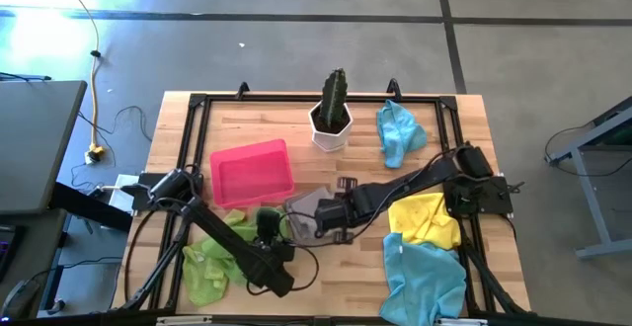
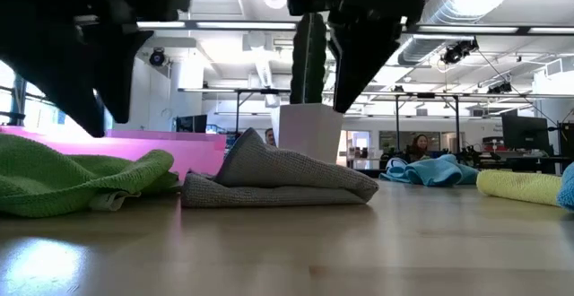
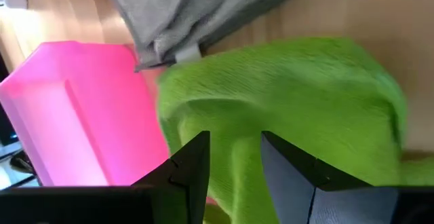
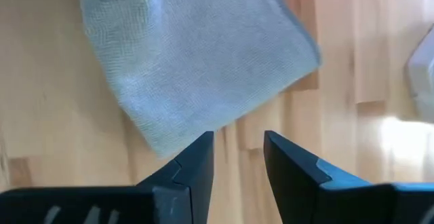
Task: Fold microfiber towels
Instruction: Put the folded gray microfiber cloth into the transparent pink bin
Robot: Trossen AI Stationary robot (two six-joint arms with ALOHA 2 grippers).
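A grey towel point(image 1: 304, 205) lies folded on the table near the middle, its layers showing in the low view point(image 2: 278, 184). My right gripper point(image 4: 237, 156) hovers above it, open and empty point(image 2: 359, 63). A lime green towel point(image 3: 291, 95) lies bunched beside the pink tray point(image 1: 252, 168). My left gripper point(image 3: 234, 159) hangs over it, its fingers a little apart, and in the low view point(image 2: 90, 81) it stands clear of the cloth. More green cloth point(image 1: 212, 262) lies at the near left.
A potted cactus point(image 1: 332, 117) stands at the far middle. A light blue towel point(image 1: 400, 133) lies at the far right, a yellow one point(image 1: 427, 217) at the right and another light blue one point(image 1: 425, 279) at the near right. A black frame point(image 1: 188, 148) rims the table.
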